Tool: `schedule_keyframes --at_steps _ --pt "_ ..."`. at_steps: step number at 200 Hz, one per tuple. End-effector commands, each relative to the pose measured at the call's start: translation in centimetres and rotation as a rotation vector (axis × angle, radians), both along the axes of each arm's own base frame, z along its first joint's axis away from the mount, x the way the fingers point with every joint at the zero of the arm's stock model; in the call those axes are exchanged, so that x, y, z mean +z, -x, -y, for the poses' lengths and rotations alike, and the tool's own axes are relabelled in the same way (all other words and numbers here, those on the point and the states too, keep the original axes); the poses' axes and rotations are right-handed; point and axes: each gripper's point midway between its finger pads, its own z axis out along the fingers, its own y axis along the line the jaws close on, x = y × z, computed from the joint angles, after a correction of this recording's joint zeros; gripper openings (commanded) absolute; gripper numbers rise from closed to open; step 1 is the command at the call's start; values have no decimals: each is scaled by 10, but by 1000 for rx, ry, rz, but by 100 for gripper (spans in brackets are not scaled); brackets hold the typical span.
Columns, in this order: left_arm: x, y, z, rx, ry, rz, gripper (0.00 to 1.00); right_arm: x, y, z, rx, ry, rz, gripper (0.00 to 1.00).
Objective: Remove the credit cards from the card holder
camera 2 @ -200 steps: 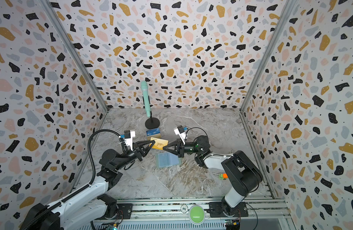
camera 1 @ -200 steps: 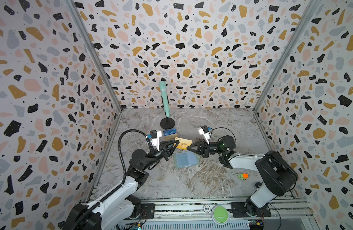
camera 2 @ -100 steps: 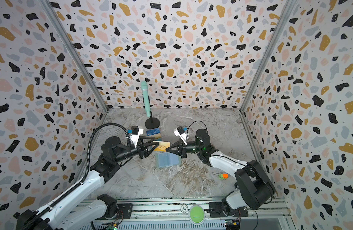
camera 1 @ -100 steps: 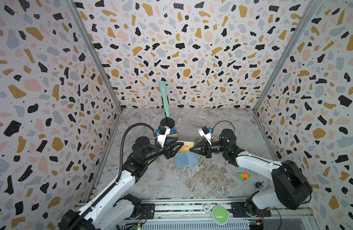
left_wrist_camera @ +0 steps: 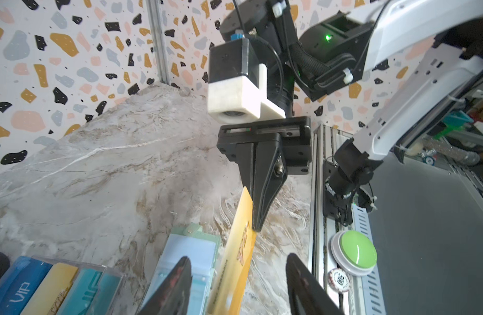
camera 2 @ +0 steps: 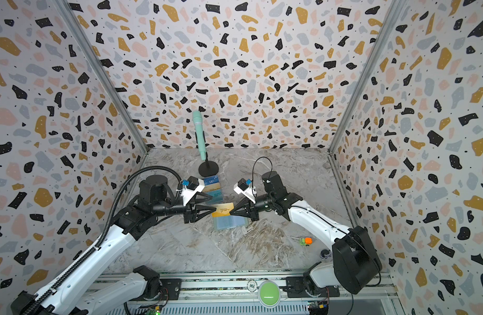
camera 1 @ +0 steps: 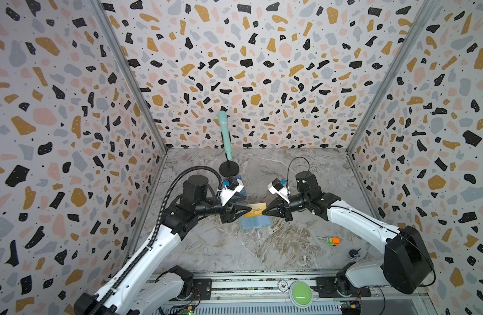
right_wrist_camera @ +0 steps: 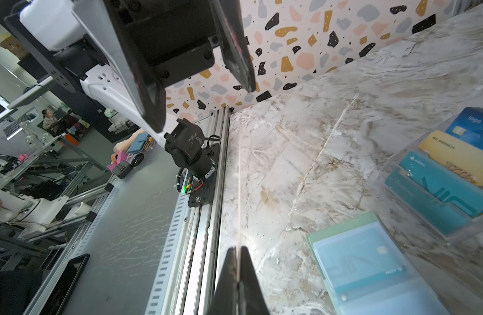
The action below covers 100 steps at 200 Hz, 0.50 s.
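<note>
The golden yellow credit card (camera 1: 255,209) (camera 2: 222,209) hangs above the table between the two grippers. My right gripper (camera 1: 263,212) (right_wrist_camera: 238,248) is shut on one end of it; the card (right_wrist_camera: 239,191) shows edge-on there. My left gripper (camera 1: 249,210) (left_wrist_camera: 237,257) is open, its fingers apart on either side of the card's (left_wrist_camera: 236,259) other end. The mint-green card holder (camera 1: 255,222) (left_wrist_camera: 185,251) (right_wrist_camera: 357,259) lies open on the table just below, pale blue sleeves up. A light blue card (right_wrist_camera: 371,275) shows inside a sleeve.
A clear tiered stand with cards (camera 2: 211,188) (left_wrist_camera: 57,286) sits just behind the left gripper. A mint microphone on a black round base (camera 1: 225,136) stands at the back. A small orange-green toy (camera 1: 332,241) lies front right, and a green button (camera 1: 300,290) sits on the front rail.
My left gripper has opened and released the yellow card's end. The right gripper stays shut on the card, which now hangs above the holder.
</note>
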Motion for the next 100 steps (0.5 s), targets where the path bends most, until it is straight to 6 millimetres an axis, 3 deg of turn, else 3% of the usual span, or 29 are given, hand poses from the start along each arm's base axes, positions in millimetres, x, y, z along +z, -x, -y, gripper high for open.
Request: schedule_keyframes --at_steps 1,49,100 --pt "-2 9 -3 -54 -55 22 56 6 10 -1 41 6 36 0" --pt "-13 10 -6 -75 -123 -7 53 4 16 -7 56 24 55 0" --pt "-14 28 -1 -189 -102 -48 50 9 20 -21 87 14 73 0"
